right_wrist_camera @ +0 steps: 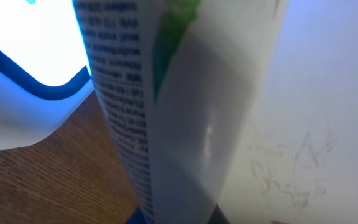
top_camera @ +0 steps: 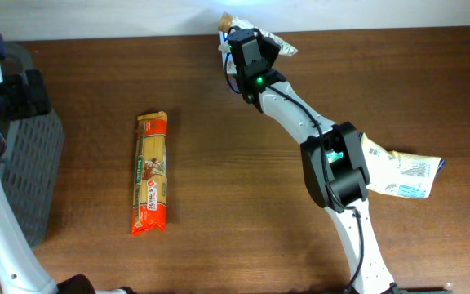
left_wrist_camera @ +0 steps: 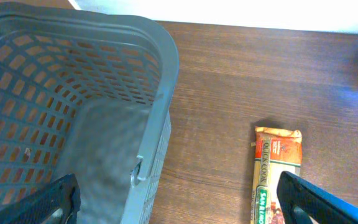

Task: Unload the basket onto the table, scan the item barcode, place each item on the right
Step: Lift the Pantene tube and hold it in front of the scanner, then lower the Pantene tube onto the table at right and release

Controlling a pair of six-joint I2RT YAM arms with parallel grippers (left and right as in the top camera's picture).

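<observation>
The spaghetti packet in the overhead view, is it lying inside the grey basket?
No, the spaghetti packet lies flat on the wooden table, apart from the grey basket at the left edge.

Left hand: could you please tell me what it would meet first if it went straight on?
Probably the rim of the grey basket, which lies straight ahead of the open left hand, though depth is unclear.

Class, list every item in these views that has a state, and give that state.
left gripper: open, over the edge of the grey plastic basket
right gripper: shut on the white printed pouch
grey plastic basket: upright, nothing seen inside
orange spaghetti packet: lying flat, untouched
white-and-yellow flat packet: lying flat, partly under the right arm
</observation>
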